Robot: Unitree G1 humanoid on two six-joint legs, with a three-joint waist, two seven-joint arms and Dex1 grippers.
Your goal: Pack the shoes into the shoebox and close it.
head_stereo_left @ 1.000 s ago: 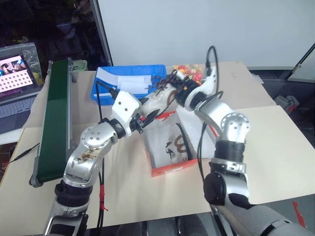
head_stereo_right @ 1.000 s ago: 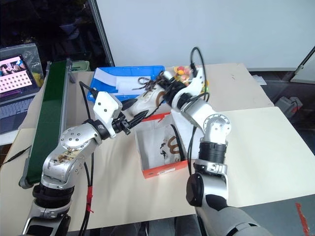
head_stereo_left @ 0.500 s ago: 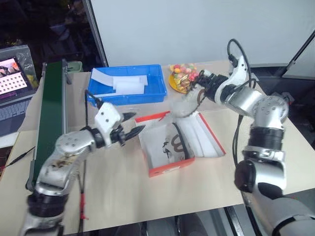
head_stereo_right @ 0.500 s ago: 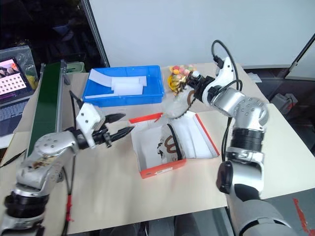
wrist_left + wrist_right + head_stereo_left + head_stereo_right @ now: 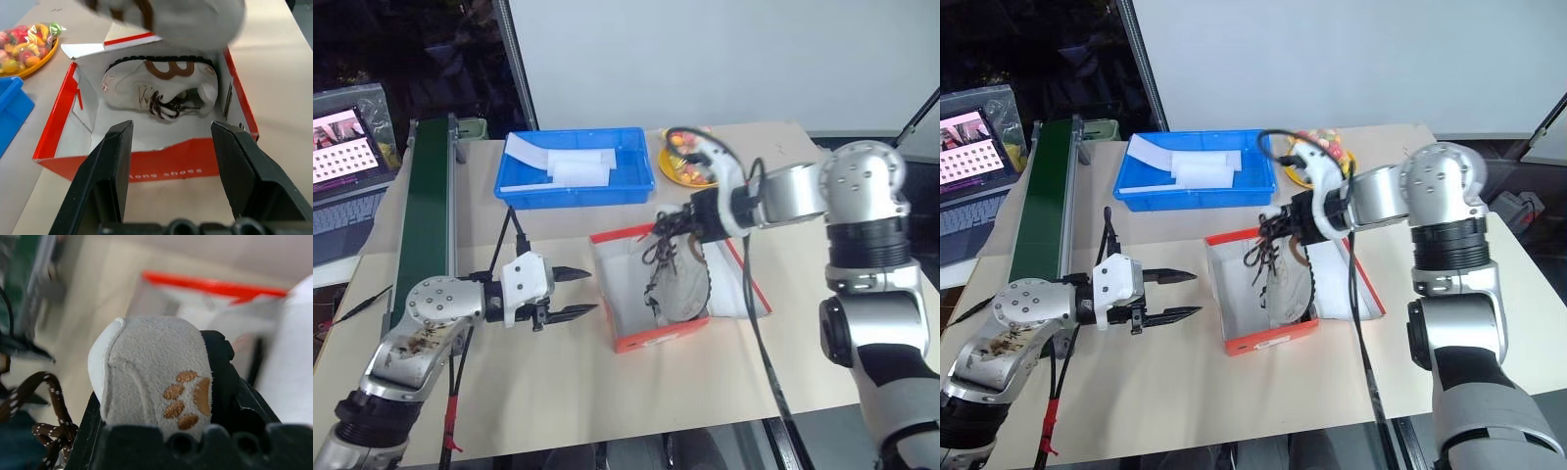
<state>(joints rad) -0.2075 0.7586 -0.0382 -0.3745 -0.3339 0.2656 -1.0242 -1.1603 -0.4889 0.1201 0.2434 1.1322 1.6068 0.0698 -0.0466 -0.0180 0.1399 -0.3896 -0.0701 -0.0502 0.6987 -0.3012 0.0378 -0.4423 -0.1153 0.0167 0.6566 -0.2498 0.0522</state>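
Second shoe (image 5: 683, 279) over shoebox (image 5: 658, 338) — clamped between right fingers (image 5: 221, 363).

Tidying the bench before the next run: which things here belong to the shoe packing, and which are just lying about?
Job:
- shoebox
- shoe in the box
- second shoe, held by the right end effector

Lying about:
- blue tray
- candy plate
- green conveyor
- laptop

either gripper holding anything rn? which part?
Right gripper holds a sneaker by its heel tab, over the shoebox. Left gripper is open, empty.
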